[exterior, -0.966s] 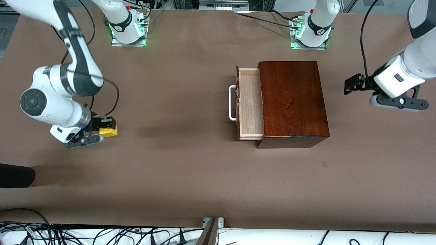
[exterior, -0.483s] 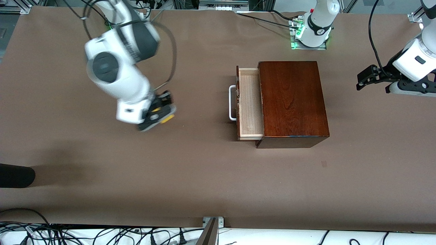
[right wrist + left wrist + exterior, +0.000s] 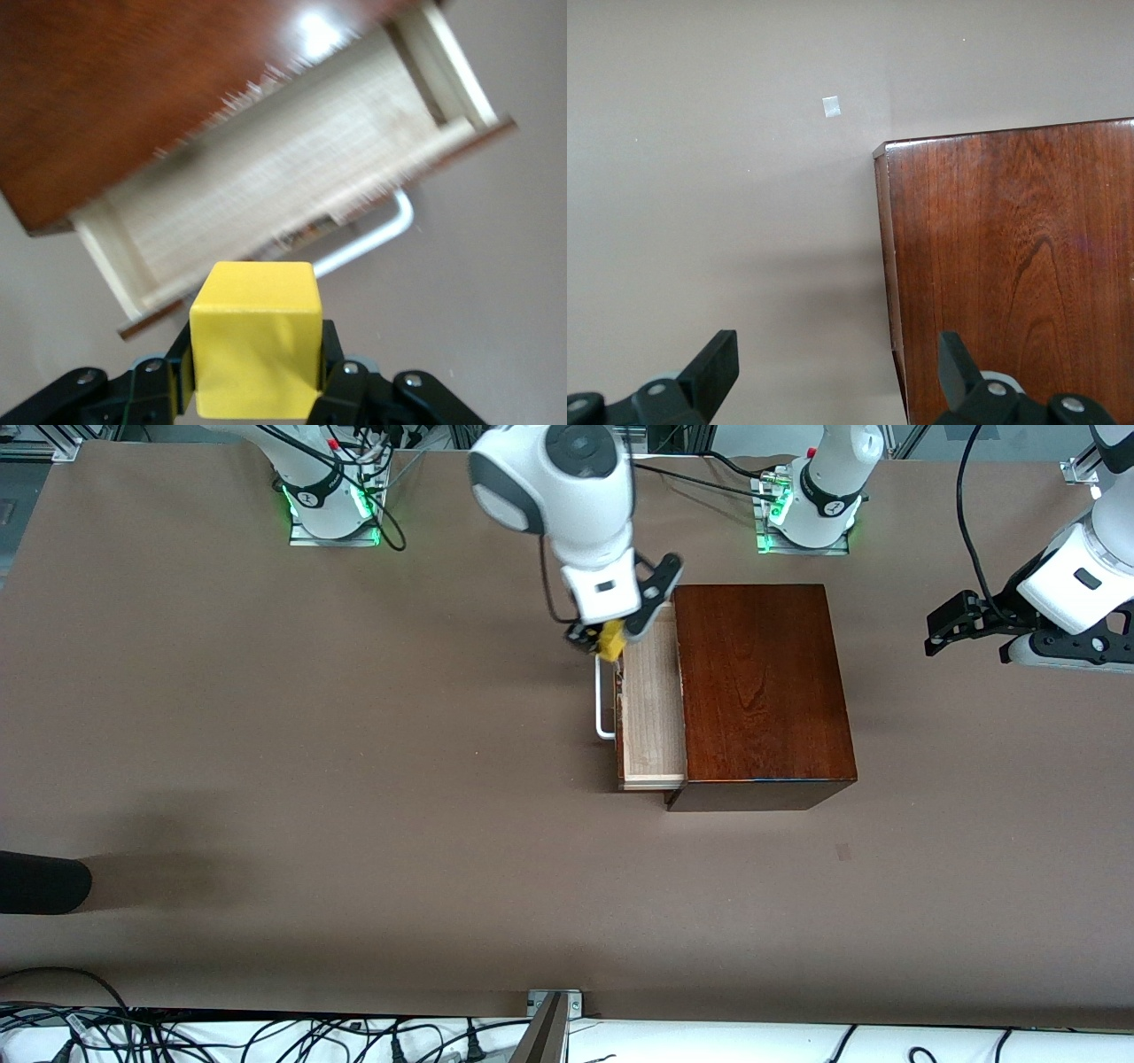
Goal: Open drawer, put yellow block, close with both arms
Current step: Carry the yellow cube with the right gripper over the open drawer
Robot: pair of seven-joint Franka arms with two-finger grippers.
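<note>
Small bright yellow cube block is up in the air, pinched betw. the two black fingers of the right gripper; right wrist view shows the fingers pressed on both side faces of the cube. It hangs over the front lip of the drawer, at the end of the drawer toward the robots' bases, roughly above where the handle meets the drawer front, so not quite over the open tray yet.

Pale-wood-lined drawer w/ white U-shaped bar handle is pulled out of the glossy dark reddish-brown wooden box, toward the right arm's end of the table. Inside looks bare; nothing lying in it that I can see.

Left gripper waits in the air over bare brown table, toward the left arm's end, well apart from the box; its fingers stand wide apart w/ nothing betw. them, and its wrist view looks down on a corner of the box.

Progress, as I judge it: opening done, pick-up done, carry nearly done. Left to do: shift the block a bit farther over the tray, lower, let go, pull the right arm clear, then push the drawer shut w/ both arms. Roughly halfway.

Dark rounded object lies at the table edge at the right arm's end, nearer the camera; can't tell what it is.
</note>
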